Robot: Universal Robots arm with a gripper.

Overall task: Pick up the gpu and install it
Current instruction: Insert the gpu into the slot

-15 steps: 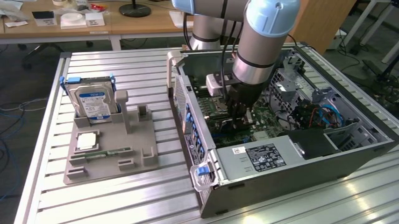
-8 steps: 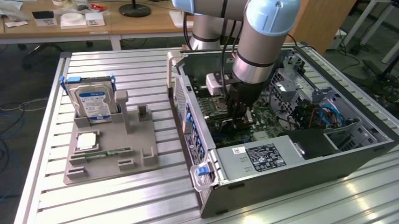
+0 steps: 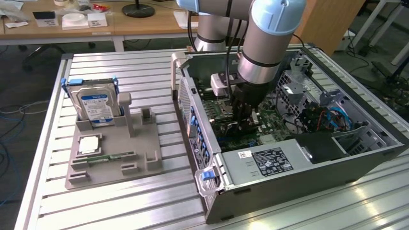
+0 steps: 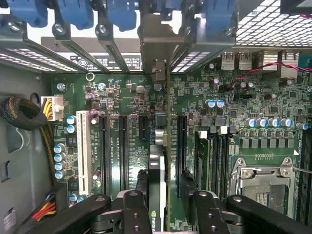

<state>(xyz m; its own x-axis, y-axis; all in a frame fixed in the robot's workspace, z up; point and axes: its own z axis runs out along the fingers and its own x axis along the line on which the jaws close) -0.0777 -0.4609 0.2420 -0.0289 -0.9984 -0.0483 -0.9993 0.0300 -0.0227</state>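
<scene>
A slatted metal counter carries an open computer case and a grey parts holder with a hard drive standing in it. The arm reaches down into the case, its pincer open around the gpu, which stands edge-on in one of the motherboard's expansion slots. This looks like the install step: seating calls for exact alignment with the slot, bracket toward the rear opening, then a straight press.

You have the open grey metal computer case at the exterior view's right; the grey plastic parts holder lies left. The silver hard drive with blue-white label stands in that holder's rear slot.
</scene>
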